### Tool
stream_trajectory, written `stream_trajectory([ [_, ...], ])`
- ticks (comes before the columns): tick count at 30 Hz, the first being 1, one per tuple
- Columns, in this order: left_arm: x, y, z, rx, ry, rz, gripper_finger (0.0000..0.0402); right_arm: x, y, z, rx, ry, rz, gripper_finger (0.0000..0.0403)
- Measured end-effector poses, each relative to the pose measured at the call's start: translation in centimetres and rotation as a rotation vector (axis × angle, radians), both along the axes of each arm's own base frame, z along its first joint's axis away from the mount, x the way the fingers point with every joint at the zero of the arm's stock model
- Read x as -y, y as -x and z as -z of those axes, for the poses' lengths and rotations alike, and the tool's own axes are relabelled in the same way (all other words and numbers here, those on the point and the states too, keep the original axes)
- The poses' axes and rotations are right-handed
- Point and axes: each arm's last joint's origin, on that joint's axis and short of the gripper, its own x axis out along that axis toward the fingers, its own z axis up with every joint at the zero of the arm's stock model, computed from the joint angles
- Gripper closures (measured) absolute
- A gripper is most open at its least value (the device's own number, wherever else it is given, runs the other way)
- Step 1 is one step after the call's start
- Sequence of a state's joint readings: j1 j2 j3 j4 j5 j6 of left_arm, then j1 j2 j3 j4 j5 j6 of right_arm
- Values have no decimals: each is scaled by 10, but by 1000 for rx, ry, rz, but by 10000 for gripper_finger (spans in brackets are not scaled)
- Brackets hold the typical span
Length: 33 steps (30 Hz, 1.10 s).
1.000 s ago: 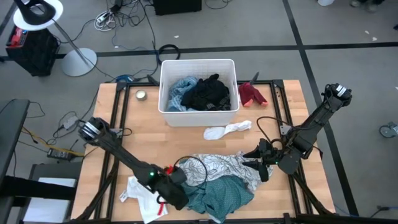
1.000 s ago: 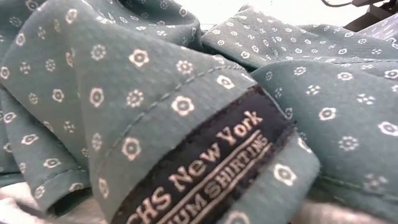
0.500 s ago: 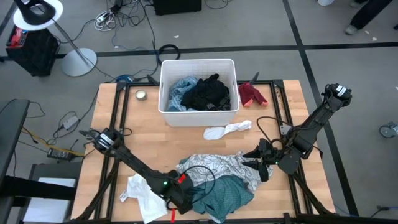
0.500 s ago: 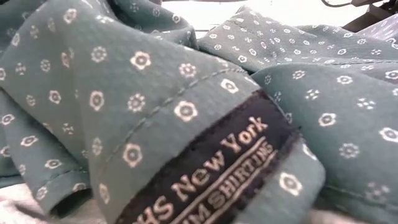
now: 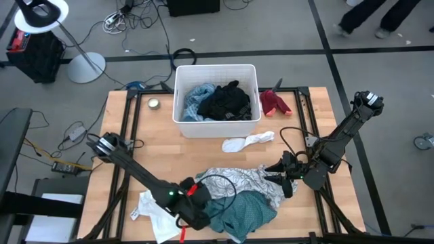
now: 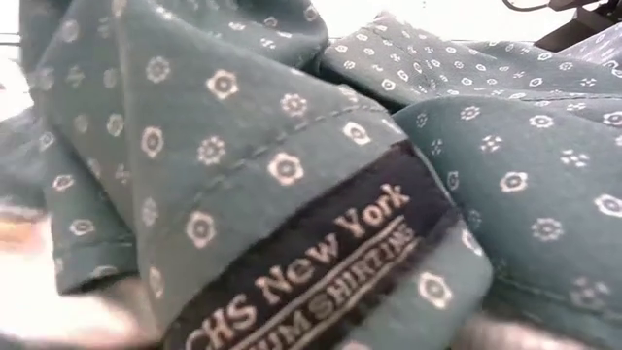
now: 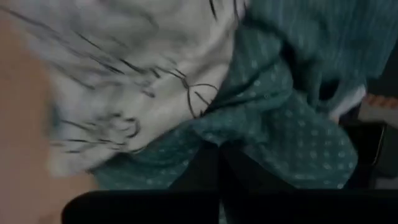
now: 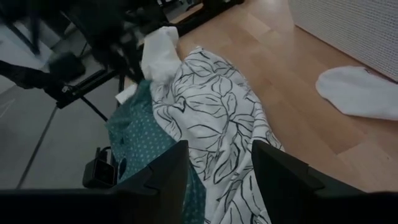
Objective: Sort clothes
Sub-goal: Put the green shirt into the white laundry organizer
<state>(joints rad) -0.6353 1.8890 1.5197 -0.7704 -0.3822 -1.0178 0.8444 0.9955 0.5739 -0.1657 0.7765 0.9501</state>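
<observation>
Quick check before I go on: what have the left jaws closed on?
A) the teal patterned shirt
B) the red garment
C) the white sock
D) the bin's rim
A: the left gripper is shut on the teal shirt, at the table's near edge beside the leaf-print garment.

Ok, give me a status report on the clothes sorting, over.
Left gripper shut on the teal shirt. Right gripper open, at the leaf-print garment. Leaf-print lies partly over the teal; plain white garment beside it.
</observation>
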Motion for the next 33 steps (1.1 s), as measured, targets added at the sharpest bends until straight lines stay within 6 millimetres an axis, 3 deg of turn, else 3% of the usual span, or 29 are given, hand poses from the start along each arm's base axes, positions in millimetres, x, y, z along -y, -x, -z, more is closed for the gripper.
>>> stream_trajectory([
  [10,-26,23,-92,137,-237,-99,401,-2,-2,1,0,-5,6,227],
  [18,-39,32,-163,345,-352,-116,401,-12,-11,24,-67,31,38,231],
  [27,-60,37,-217,433,-488,-82,401,-23,-22,40,-55,64,85,231],
  [33,-89,40,-255,475,-567,-69,401,-28,-28,55,-59,100,133,231],
])
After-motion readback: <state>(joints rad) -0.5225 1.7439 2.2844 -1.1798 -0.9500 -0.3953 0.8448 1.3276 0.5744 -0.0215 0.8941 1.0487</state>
